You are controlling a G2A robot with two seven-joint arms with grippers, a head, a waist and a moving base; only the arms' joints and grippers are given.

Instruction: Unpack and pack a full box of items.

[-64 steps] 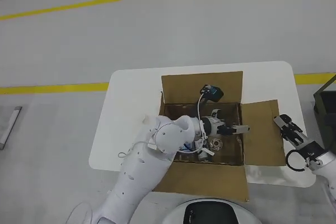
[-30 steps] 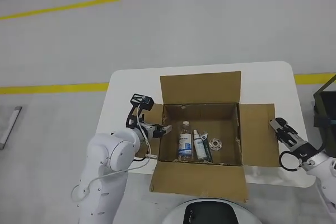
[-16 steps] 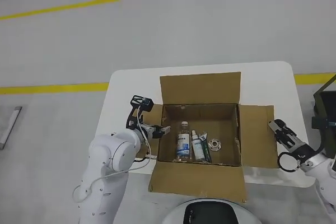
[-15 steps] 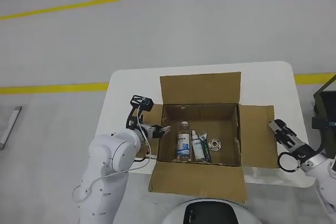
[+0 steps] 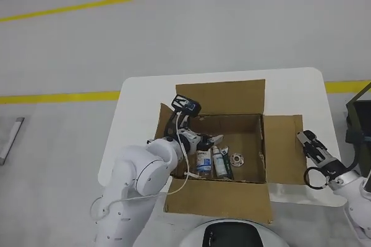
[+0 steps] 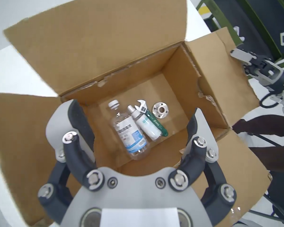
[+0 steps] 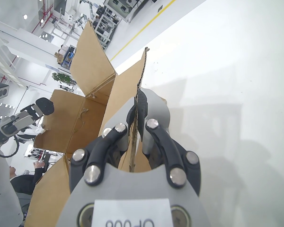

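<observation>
Hovering over the open cardboard box [image 6: 187, 76], the left hand [image 6: 135, 116] is spread wide and holds nothing. Its fingers [image 6: 80, 119] frame the clear plastic bottle [image 6: 129, 131], which lies on its side on the box floor at the centre of the left wrist view. That bottle looks light, thin-walled and smooth, so it would likely roll or dent under a hard squeeze. Across the labelled middle seems the safest place to grip it. A small white bottle [image 6: 144, 122] lies touching its side, so there is little room for a finger there. Just beyond lies an adjustable wrench [image 6: 156, 124] with a green handle, probably the heaviest and stiffest piece. A small metal flange [image 6: 160, 110] sits flat near the wrench head, and being low it would be awkward to pinch. At the right of the top view, the right hand [image 7: 138, 102] is clamped on the edge of the box's side flap [image 7: 130, 88]. The cardboard looks stiff but bendable. The box rests on the white bench [image 5: 142, 111].
</observation>
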